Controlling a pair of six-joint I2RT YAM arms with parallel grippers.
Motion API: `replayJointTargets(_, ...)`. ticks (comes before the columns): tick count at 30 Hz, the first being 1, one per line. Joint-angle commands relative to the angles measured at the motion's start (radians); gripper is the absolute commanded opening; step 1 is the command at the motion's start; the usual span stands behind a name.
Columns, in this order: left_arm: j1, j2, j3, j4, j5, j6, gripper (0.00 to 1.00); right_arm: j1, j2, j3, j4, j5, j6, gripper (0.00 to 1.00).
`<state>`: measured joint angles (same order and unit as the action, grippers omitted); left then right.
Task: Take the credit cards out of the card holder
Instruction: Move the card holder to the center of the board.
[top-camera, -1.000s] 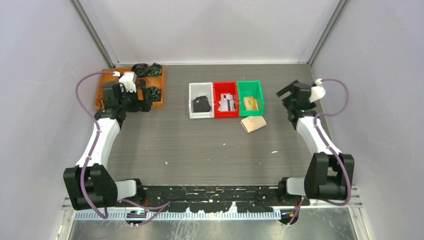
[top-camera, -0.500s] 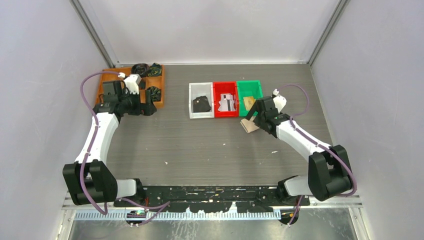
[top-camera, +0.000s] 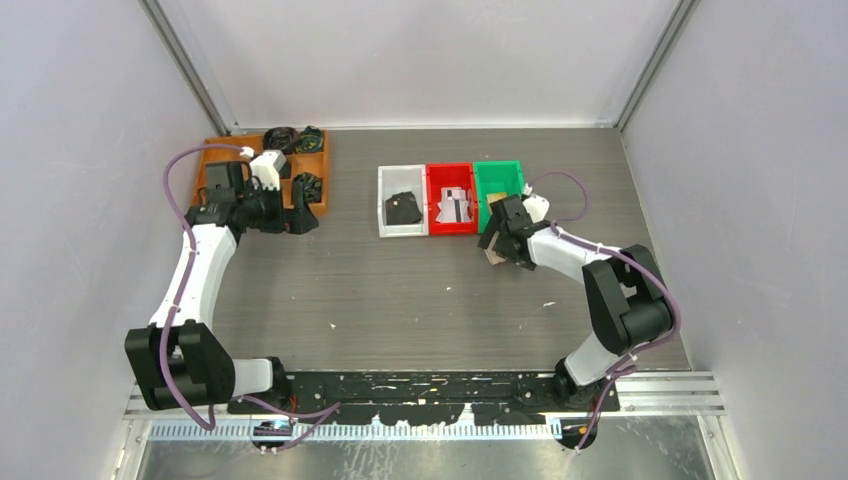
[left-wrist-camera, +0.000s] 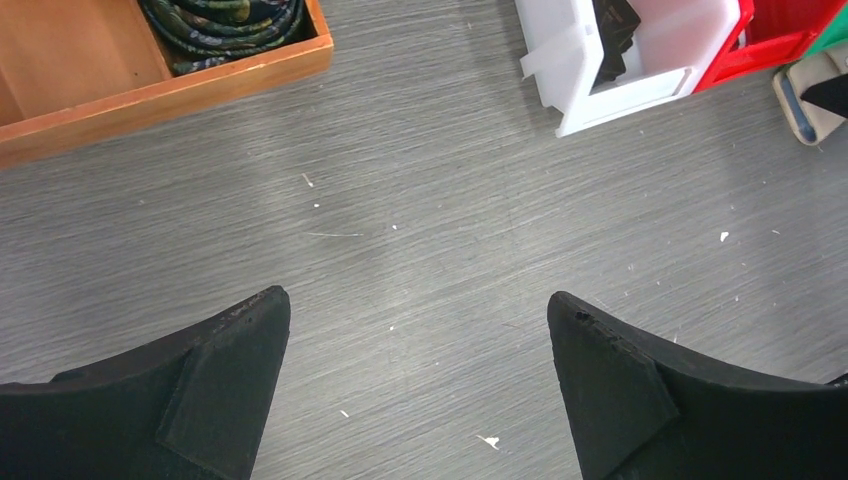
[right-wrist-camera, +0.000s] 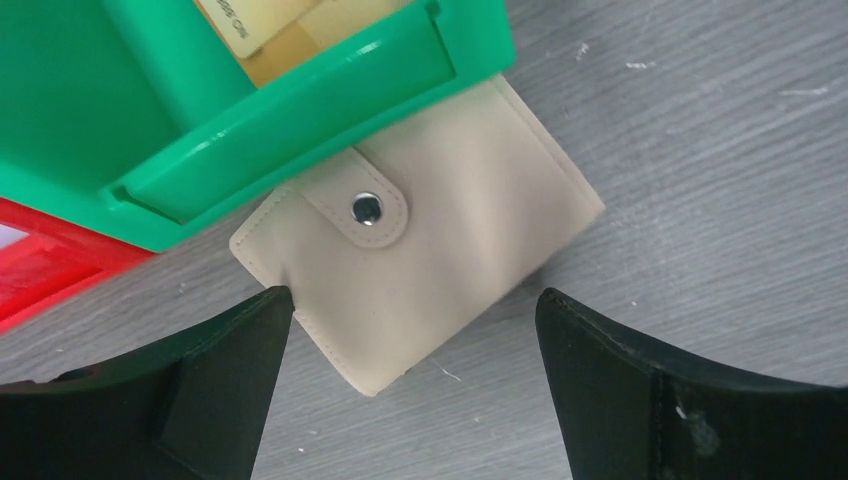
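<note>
The card holder (right-wrist-camera: 420, 250) is lying flat on the table (top-camera: 400, 300), right of the middle, folded shut with its strap (right-wrist-camera: 345, 195) snapped down. Its far edge sits right at the lip of the green bin (right-wrist-camera: 250, 100), maybe tucked under it, I can't tell. No cards showing from the holder itself.

My right gripper (right-wrist-camera: 410, 300) hovers over it, jaws spread wide, nothing between them.

What worries me:
- It's thin and flat on the table, so if I come down straight the fingertips could just skate it along the surface or push it further under the bin.
- The bin lip is so close that one finger might land on it and shove or tip the bin, which already has a gold card (right-wrist-camera: 250, 20) in it.
- With the snap (right-wrist-camera: 367, 208) shut, squeezing it only gets me a closed holder in the air. The snap needs popping first, and that probably takes two hands.

Trouble is, my left gripper (left-wrist-camera: 418, 300) is well away on the left by the wooden tray (top-camera: 215, 165), spread open and empty.
</note>
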<state>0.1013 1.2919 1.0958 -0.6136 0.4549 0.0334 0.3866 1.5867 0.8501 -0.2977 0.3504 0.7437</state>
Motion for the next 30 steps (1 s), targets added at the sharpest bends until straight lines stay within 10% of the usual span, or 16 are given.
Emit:
replayJointTargets(1, 0.006, -0.037, 0.038, -0.007, 0.055, -0.001, 1.0, 0.001, 0.024, 0.057, 0.078, 0.013, -0.014, 0.96)
replayJointTargets(14, 0.006, -0.038, 0.037, -0.013, 0.074, 0.002, 1.0, 0.005, 0.089, 0.055, 0.133, 0.013, 0.007, 0.94)
replayJointTargets(30, 0.005, -0.054, 0.045, -0.028, 0.051, 0.034, 1.0, 0.234, -0.048, -0.194, 0.153, -0.028, 0.09, 0.38)
